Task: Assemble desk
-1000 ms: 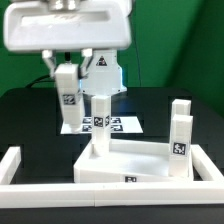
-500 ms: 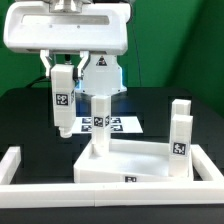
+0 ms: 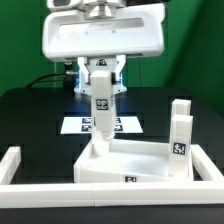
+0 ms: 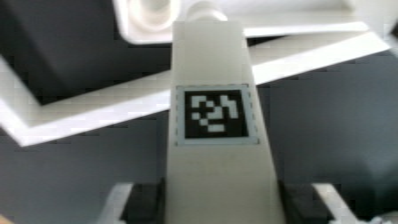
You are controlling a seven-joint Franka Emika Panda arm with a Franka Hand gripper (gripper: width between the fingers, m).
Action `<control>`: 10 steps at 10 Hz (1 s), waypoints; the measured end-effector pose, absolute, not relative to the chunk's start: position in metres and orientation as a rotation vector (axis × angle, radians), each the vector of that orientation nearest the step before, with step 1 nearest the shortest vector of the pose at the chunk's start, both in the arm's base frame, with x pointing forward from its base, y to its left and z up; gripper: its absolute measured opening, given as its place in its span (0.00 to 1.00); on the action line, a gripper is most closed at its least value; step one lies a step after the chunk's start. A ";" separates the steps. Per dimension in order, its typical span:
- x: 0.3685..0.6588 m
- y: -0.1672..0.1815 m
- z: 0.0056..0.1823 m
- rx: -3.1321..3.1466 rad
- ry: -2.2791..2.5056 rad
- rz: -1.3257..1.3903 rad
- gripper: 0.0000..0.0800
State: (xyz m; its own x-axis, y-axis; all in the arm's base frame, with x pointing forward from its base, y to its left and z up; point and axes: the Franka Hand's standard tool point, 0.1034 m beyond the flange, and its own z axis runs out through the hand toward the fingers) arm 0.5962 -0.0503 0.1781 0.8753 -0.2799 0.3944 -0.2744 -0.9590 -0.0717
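The hand [image 3: 101,82] is gripping a leg block [image 3: 101,112] between its fingers [image 4: 139,203], holding it upright above the tabletop panel [image 3: 135,160]. The panel is lying on the black worktop [image 3: 30,115], in front of the marker board [image 3: 75,125]. Three further leg blocks [image 3: 180,130] are standing upright on the panel's corners.

Gripper [image 3: 100,88] fingertips concealed behind the held leg block [image 3: 101,112] in the exterior view; contact not visible there. Fingers [image 4: 143,205] cut off by the wrist view's edge. Leg block's lower end merged with a standing leg; joint indistinct. Tabletop panel [image 3: 140,160] cropped and blurred in the wrist view. Marker board [image 3: 125,124] partly screened. Tag patterns too small to read in the exterior view. Border wall [image 3: 20,165] cut by frame edges.
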 end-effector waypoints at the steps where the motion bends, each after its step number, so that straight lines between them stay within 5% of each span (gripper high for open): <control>1: 0.596 -0.051 0.177 -3.029 0.451 -0.638 0.36; 10: 0.587 -0.083 0.167 -3.057 0.373 -0.746 0.36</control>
